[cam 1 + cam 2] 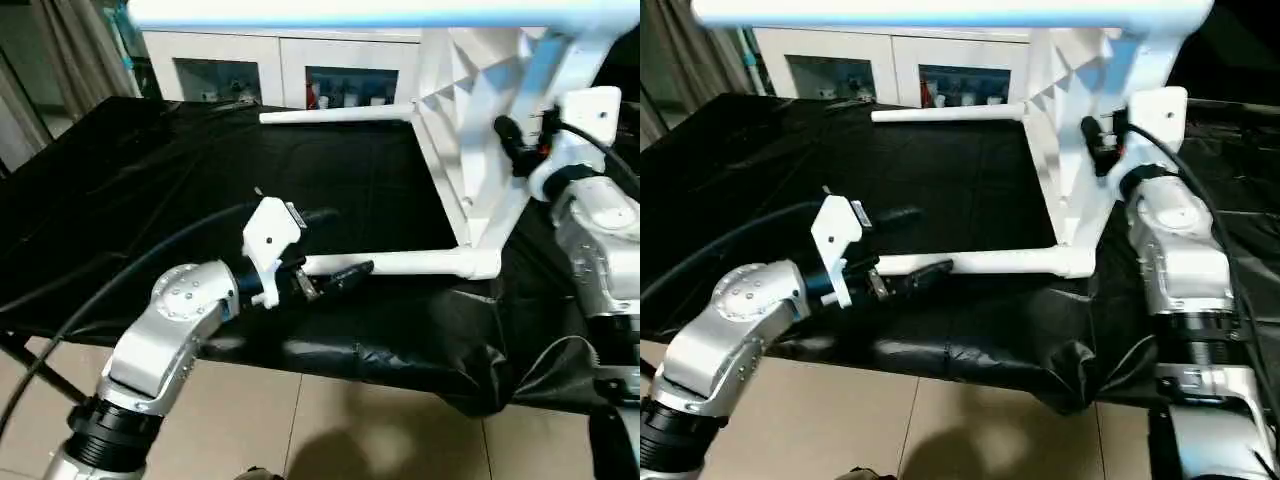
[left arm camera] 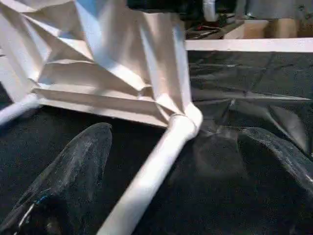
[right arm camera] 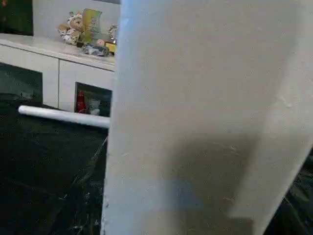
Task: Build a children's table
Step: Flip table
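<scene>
The children's table stands on its side on the black-covered bench. Its white tabletop (image 1: 462, 95) is tilted on edge with the ribbed underside facing left. One white leg (image 1: 400, 265) runs along the cloth from the lower corner socket (image 1: 485, 262), and another leg (image 1: 340, 116) sticks out farther back. A third leg (image 1: 350, 12) crosses the top of the picture. My left gripper (image 1: 333, 245) is open, and its fingers (image 2: 73, 176) straddle the near leg (image 2: 146, 181) without closing on it. My right gripper (image 1: 512, 135) is shut on the tabletop's right edge, holding it up.
A white glass-door cabinet (image 1: 280, 70) stands behind the bench. Black cloth (image 1: 150, 180) covers the bench and bunches at the front edge (image 1: 440, 370), with tiled floor (image 1: 330, 430) below. A black cable (image 1: 130, 265) trails from my left wrist.
</scene>
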